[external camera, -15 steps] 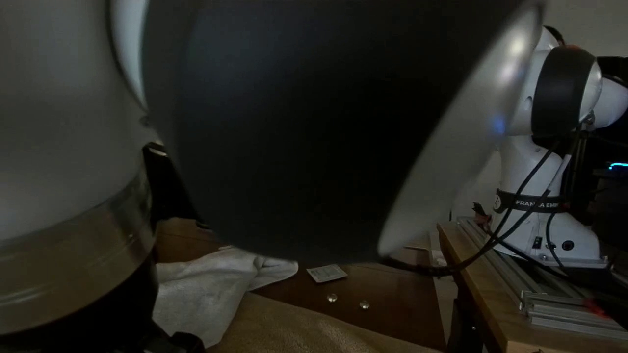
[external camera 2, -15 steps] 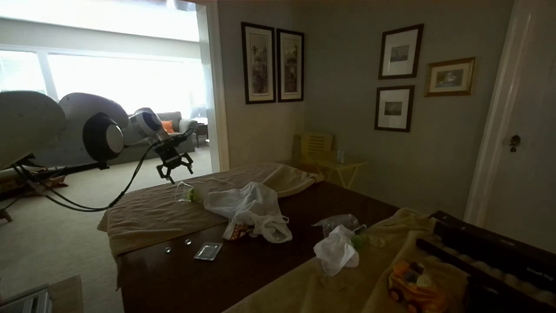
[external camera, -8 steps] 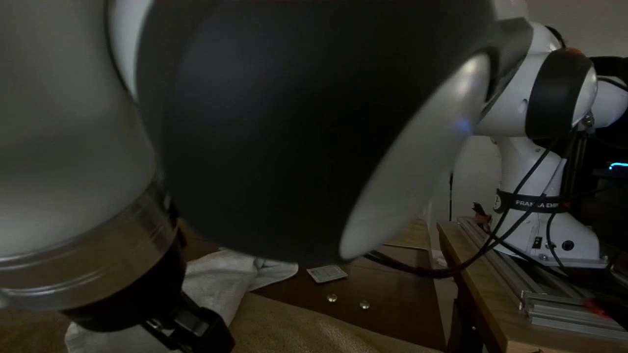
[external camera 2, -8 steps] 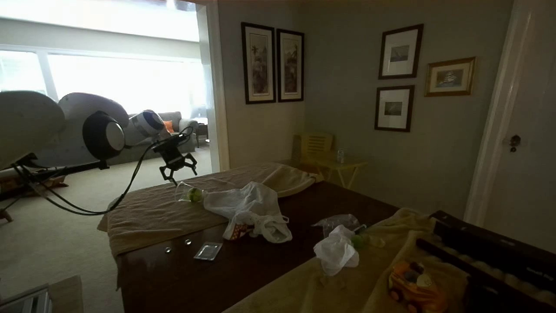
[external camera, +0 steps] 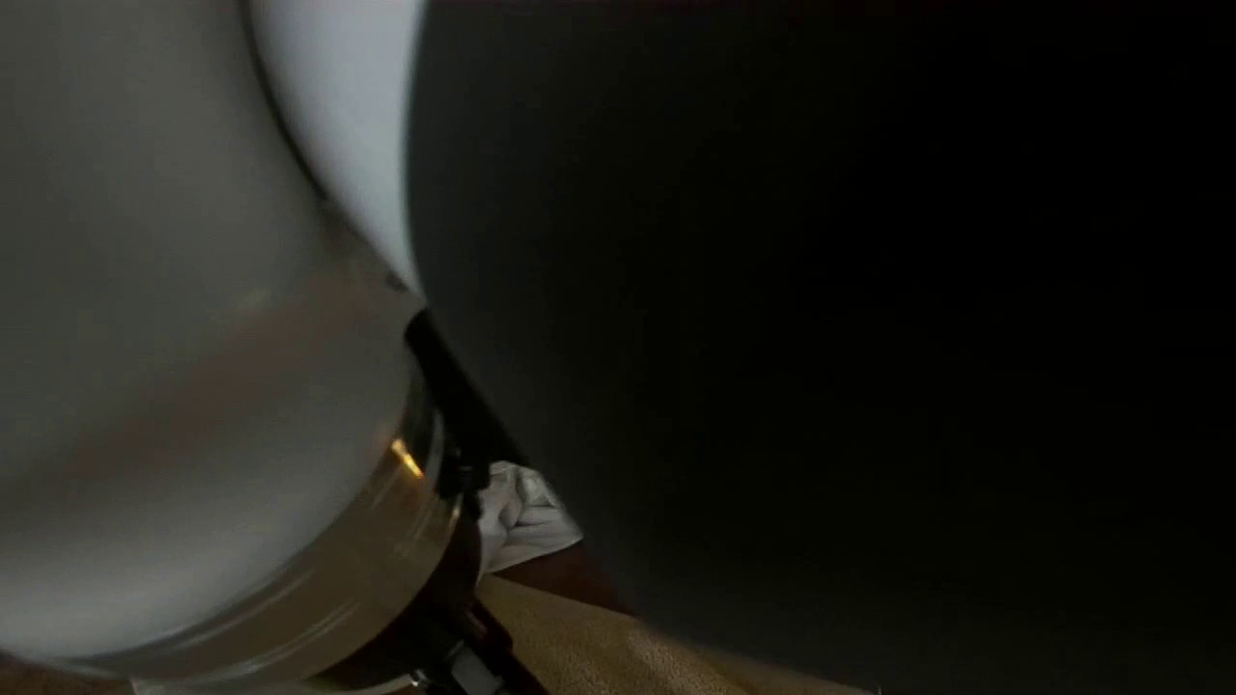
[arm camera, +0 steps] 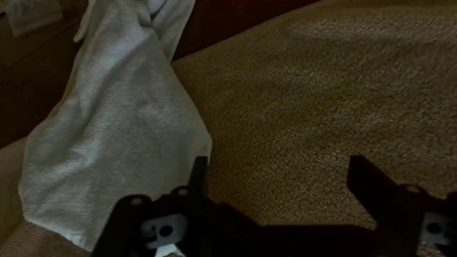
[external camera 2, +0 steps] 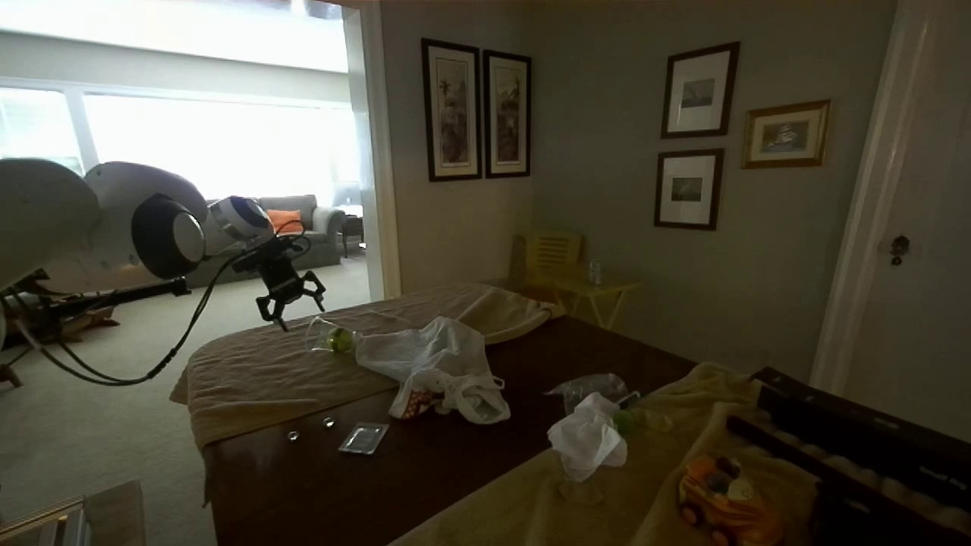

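Hovering above tan blanket (arm camera: 303, 125) with claw (arm camera: 278, 158) spread wide and empty, near clear cup (external camera 2: 315, 336) on blanket and white cloth (arm camera: 117, 142) lying across blanket and dark surface (external camera 2: 455, 478). Judged early: without grasp or visibly finished step, with handling left.

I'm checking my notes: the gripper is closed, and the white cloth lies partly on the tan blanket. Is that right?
Not quite: the gripper is open, as the wrist view shows. The white cloth does lie partly on the tan blanket.
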